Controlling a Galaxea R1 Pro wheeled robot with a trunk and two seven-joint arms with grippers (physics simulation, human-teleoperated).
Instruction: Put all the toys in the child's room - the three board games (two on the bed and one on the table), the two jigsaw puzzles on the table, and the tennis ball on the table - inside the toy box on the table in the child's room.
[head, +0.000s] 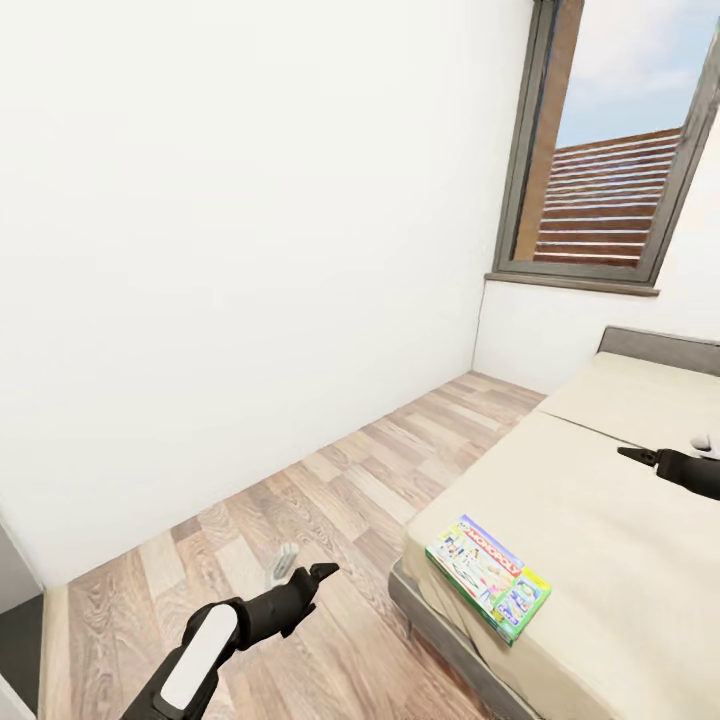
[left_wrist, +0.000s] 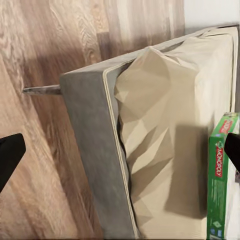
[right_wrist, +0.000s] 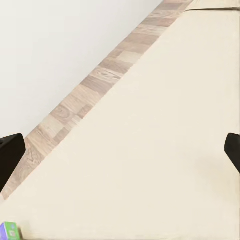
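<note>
One board game (head: 488, 575), a flat green-and-white printed box, lies near the corner of the beige bed (head: 600, 500). It also appears in the left wrist view as the board game (left_wrist: 220, 185) standing edge-on, and a corner of the board game (right_wrist: 9, 231) shows in the right wrist view. My left gripper (head: 322, 574) hangs open over the wood floor, left of the bed corner and short of the box. My right gripper (head: 632, 455) is open above bare mattress, beyond the box. The table, toy box, jigsaw puzzles and tennis ball are out of view.
A white wall (head: 250, 250) runs along the left, leaving a strip of plank floor (head: 350, 480) between it and the bed. The grey bed frame (left_wrist: 95, 150) has a thin leg (left_wrist: 42, 90). A window (head: 610, 150) sits in the far wall above the headboard (head: 660, 350).
</note>
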